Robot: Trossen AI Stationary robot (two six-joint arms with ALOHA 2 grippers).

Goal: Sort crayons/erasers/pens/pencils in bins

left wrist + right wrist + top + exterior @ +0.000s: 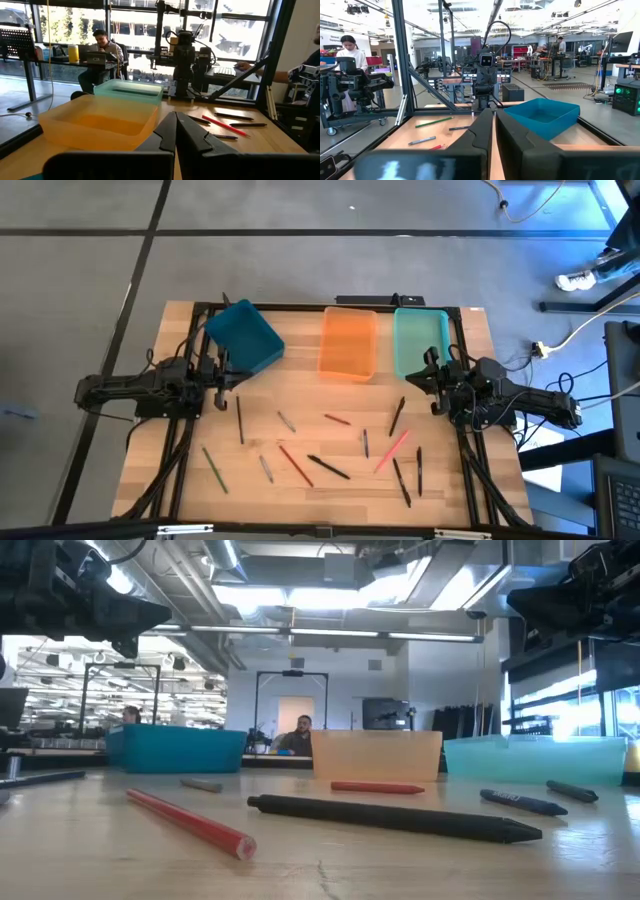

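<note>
Three bins stand at the table's far side: a blue one (245,337), turned askew, an orange one (348,343) and a teal one (420,340). Several pens, pencils and crayons lie loose on the near half of the table, among them a black pen (240,420), a green pencil (215,470), a red pencil (295,465), a pink one (393,450) and a red crayon (337,419). My left gripper (225,385) hovers near the blue bin, shut and empty (176,132). My right gripper (425,375) hovers near the teal bin, shut and empty (494,131).
The arms' black frame rails run along the table's left, right and far edges (300,307). In the low view a red pencil (190,823) and a black pen (395,817) lie nearest the front edge. People sit at desks in the room behind.
</note>
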